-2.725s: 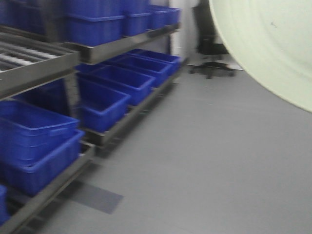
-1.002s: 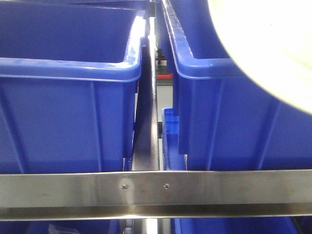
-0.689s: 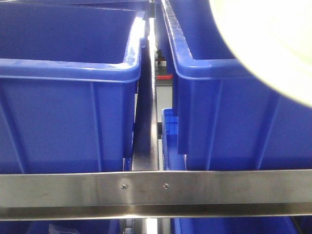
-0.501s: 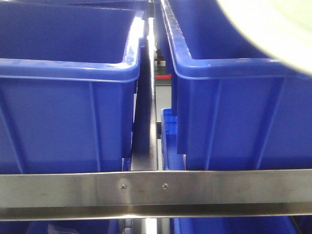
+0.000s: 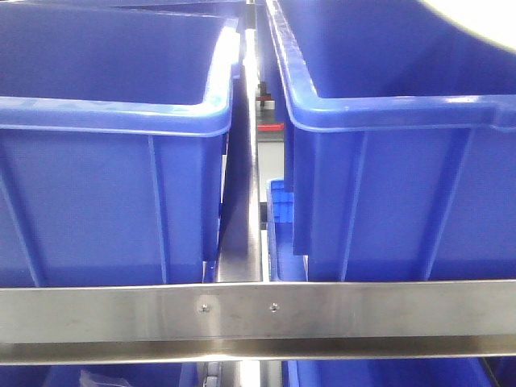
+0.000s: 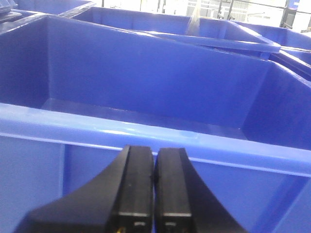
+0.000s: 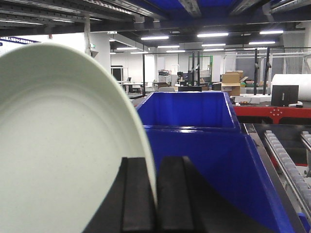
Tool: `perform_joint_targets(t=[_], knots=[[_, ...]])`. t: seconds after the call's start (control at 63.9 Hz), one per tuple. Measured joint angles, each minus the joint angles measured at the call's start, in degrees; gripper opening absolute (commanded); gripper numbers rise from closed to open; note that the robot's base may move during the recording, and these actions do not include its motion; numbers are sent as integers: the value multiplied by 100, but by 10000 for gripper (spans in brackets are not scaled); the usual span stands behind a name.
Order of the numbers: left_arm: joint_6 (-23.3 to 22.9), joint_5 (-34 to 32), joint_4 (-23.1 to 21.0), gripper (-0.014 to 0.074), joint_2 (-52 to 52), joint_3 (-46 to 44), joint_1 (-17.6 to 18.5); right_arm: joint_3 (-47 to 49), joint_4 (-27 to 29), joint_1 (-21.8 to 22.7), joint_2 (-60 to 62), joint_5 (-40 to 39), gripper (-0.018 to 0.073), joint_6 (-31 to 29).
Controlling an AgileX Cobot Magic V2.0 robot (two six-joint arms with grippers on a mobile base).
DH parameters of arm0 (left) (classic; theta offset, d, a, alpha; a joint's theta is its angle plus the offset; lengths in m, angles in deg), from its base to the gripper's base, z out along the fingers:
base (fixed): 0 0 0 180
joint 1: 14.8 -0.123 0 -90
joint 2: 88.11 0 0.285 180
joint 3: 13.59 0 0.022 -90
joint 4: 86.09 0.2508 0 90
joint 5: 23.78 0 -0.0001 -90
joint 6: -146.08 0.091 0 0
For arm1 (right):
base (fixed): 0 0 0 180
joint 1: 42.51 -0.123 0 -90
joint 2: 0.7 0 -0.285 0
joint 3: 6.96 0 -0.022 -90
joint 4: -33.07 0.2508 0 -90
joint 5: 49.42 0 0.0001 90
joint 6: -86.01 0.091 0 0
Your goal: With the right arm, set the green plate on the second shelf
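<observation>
1. Step in hand, as judged: carrying the plate to the shelf. The pale mint-green round plastic plate (image 7: 63, 145) was held on edge in the right arm's black fingered end effector (image 7: 156, 204), whose two fingers were clamped on its rim at the near side. The plate stood left of, and above, a deep blue plastic bin (image 7: 194, 131).
2. In the front view only a pale sliver of the plate (image 5: 476, 12) showed at the top right corner, above the right blue bin (image 5: 387, 145); a matching left blue bin (image 5: 113, 145) stood beside it behind a steel shelf rail (image 5: 258, 310).
3. The left end effector (image 6: 155, 194) was pressed closed on nothing, near a blue bin's rim (image 6: 146, 133).
4. Next move, as judged: the plate needs levelling and lowering onto the second shelf, clear of the bin walls.
5. Not determinable: which level was the second shelf, any bare shelf surface, the plate's far rim, and the right arm itself.
</observation>
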State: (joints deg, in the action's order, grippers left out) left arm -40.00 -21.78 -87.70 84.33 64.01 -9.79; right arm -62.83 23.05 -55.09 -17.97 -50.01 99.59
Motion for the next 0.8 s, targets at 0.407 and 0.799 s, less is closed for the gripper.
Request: perform_joint_targets(t=[0.407,0.799], knots=[[0,0,0,130,0,0,0,-4,-56,0,-1422,-697,58,-260],[0,0,0,130,0,0,0,884,1448,555,-3708,-2950,58,-1125]])
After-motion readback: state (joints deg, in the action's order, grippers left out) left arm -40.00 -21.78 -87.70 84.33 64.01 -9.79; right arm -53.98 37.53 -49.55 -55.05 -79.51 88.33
